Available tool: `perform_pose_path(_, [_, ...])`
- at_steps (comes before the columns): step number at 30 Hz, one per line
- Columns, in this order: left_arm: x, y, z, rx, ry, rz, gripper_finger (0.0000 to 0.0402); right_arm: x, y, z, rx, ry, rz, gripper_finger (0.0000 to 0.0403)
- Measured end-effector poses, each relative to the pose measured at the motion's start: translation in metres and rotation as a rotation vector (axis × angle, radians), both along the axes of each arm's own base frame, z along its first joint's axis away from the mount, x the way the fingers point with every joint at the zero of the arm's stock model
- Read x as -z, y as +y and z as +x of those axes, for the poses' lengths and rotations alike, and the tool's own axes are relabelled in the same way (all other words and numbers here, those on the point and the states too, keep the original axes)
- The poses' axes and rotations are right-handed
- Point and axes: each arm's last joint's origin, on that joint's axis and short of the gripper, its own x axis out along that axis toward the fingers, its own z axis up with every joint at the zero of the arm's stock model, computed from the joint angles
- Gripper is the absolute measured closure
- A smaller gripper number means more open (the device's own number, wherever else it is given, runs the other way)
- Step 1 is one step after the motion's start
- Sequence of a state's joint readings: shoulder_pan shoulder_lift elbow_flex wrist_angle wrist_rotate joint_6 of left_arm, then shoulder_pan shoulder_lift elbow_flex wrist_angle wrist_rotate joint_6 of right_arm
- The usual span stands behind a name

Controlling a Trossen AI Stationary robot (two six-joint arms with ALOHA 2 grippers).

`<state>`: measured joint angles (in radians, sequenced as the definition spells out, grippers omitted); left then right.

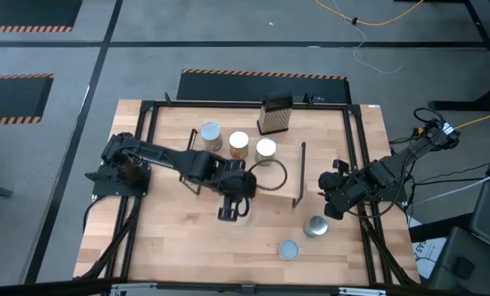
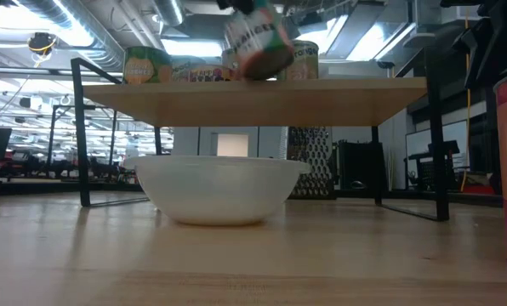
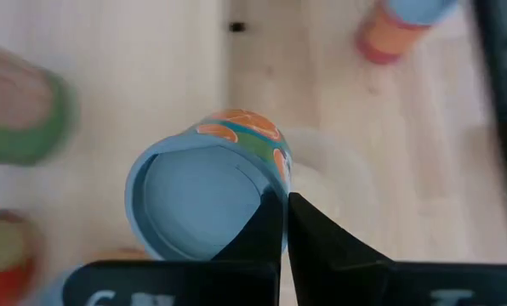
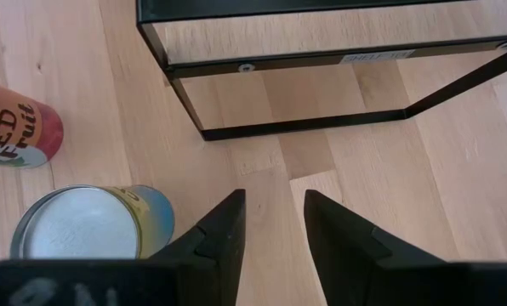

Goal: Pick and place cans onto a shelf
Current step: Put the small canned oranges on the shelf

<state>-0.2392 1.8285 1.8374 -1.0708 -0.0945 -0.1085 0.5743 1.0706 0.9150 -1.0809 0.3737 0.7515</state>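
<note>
Wood tabletop (image 1: pixel 179 238), grey floor. At least four cans (image 1: pixel 238 145) on shelf (image 1: pixel 327 140); left tool (image 1: pixel 233 207) clamps another. Right tool (image 4: pixel 272 223) part-open, empty, two cans (image 1: pixel 315 226) beside.

1. Wooden table (image 1: pixel 179 238): shelf (image 1: pixel 298 177) stands mid-table; box grater (image 1: pixel 275 115) at the far edge.
2. Shelf top carries at least four cans (image 1: pixel 238 145).
3. White bowl (image 2: pixel 215 187) sits in front of the shelf.
4. Two cans (image 1: pixel 315 226) near the table's front right.
</note>
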Motion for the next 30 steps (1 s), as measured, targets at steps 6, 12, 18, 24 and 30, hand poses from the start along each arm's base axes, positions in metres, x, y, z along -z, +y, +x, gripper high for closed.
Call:
perform_pose_path(6, [-0.003, 0.024, 0.009, 0.024, -0.056, 0.048, 0.0401, 0.0, 0.0, 0.0, 0.0, 0.0, 0.0, 0.0276])
perform_pose_path(12, [-0.004, 0.043, 0.014, -0.001, -0.076, 0.06, 0.0401, 0.0, 0.0, 0.0, 0.0, 0.0, 0.0, 0.0276])
perform_pose_path(18, [-0.004, 0.05, 0.015, -0.017, -0.075, 0.057, 0.0401, 0.0, 0.0, 0.0, 0.0, 0.0, 0.0, 0.0276])
perform_pose_path(24, [-0.004, 0.05, 0.015, -0.016, -0.074, 0.058, 0.0399, 0.0, 0.0, 0.0, 0.0, 0.0, 0.0, 0.0276])
perform_pose_path(30, [-0.004, 0.05, 0.015, -0.018, -0.073, 0.057, 0.0398, 0.0, 0.0, 0.0, 0.0, 0.0, 0.0, 0.0276])
